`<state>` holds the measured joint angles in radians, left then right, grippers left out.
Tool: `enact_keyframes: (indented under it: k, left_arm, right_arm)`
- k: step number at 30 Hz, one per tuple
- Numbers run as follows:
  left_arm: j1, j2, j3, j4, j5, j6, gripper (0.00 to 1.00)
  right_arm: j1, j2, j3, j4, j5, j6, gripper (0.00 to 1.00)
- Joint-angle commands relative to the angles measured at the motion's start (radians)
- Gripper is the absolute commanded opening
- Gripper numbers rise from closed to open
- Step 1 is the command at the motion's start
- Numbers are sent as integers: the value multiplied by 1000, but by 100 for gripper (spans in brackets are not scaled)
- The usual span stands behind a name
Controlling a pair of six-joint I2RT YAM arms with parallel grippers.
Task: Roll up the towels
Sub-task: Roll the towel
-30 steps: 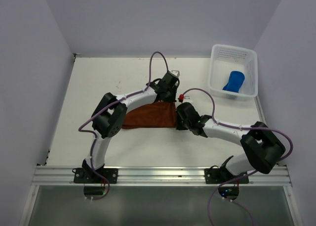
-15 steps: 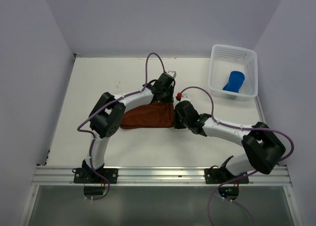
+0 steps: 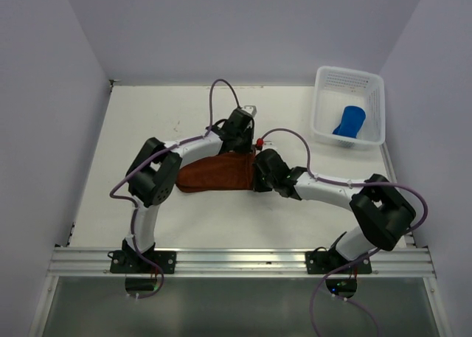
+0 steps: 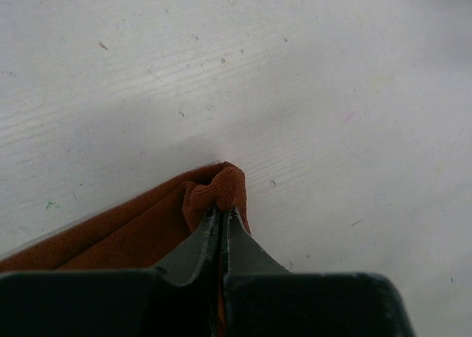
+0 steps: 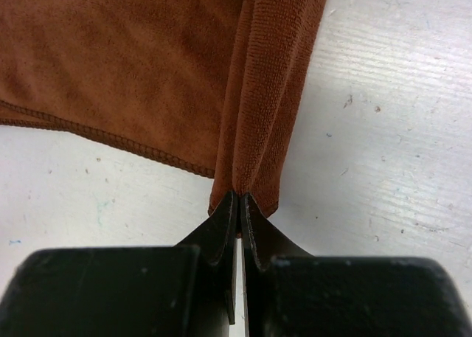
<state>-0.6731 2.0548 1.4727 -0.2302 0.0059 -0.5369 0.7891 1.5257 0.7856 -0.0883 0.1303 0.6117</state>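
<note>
The rust-brown towel point(image 3: 214, 175) lies near the middle of the table point(image 3: 147, 123), mostly flat, with its right end gathered up between the two grippers. In the right wrist view that end is doubled into a narrow, ribbed fold that runs away from the camera, while the rest of the cloth spreads flat to the left, its stitched hem lying on the white surface.

The right gripper point(image 5: 238, 197) has its fingers pressed together on the near end of this fold, with the cloth pinched between the tips. The left gripper point(image 4: 223, 213) is likewise clamped tight on a bunched corner of the same towel, and a small knob of cloth pokes out just past its fingertips. From above, the two grippers sit close together at the towel's right edge, the left one on the far side and the right one on the near side.

The left arm point(image 3: 158, 178) curves over the towel's far edge, and the right arm point(image 3: 332, 192) reaches in from the right.

The blue towel point(image 3: 349, 121) sits rolled up inside the white basket point(image 3: 348, 80) at the far right corner of the table, well apart from both grippers.
</note>
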Motion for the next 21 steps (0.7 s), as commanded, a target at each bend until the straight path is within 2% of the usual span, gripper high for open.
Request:
enact_keyframes:
  k: [1,13,19,21]
  left_arm:
    - [30,-64,-20,94,-11,22,0]
    - [50,-56,-64,129,-11,55,0]
    - [53,-51,-110,152,-14,57,0]
    - [56,-50,-127,161,-14,55,0]
  right_arm:
    - [15,20,32,-1,-49,22,0]
    - [16,59,43,33,-90,37,4]
    - [9,21,50,25,-98,59,12]
    - [4,10,67,16,-104,59,18]
